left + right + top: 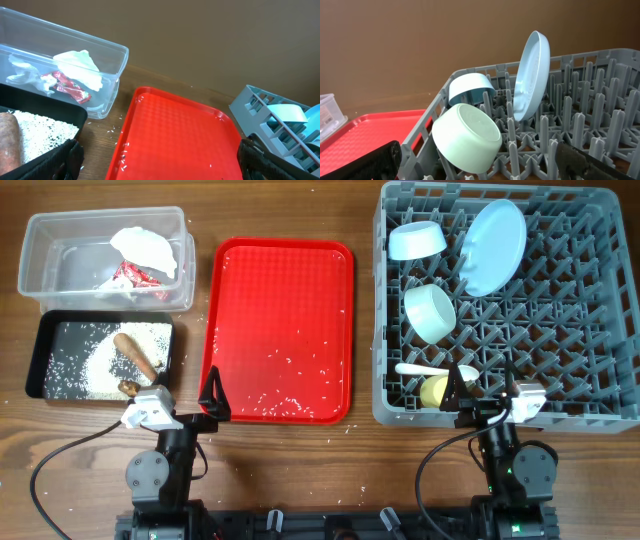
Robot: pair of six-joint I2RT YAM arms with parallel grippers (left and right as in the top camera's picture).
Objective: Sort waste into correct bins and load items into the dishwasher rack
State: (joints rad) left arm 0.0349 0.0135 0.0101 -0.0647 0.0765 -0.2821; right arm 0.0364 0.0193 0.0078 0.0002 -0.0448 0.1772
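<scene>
The clear tub (60, 240) holds crumpled white paper (145, 248) and the red-and-white wrapper (135, 277); both also show in the left wrist view (80, 67). The black tray (45, 355) holds rice (90, 365) and the brown stick (135, 355). The grey rack (600, 380) holds the plate (495, 245), two bowls (417, 240) (430, 312), the yellow cup (435, 390) and the spoon (420, 368). My left gripper (183, 402) (160, 160) is open and empty at the red tray's near left corner. My right gripper (487, 402) (480, 165) is open and empty over the rack's near edge.
The flat red tray (280, 330) lies between the bins and the rack, with loose rice grains (285, 395) scattered on its near half. A few grains lie on the wooden table by its front edge. In the right wrist view the plate (532, 75) stands upright between pegs.
</scene>
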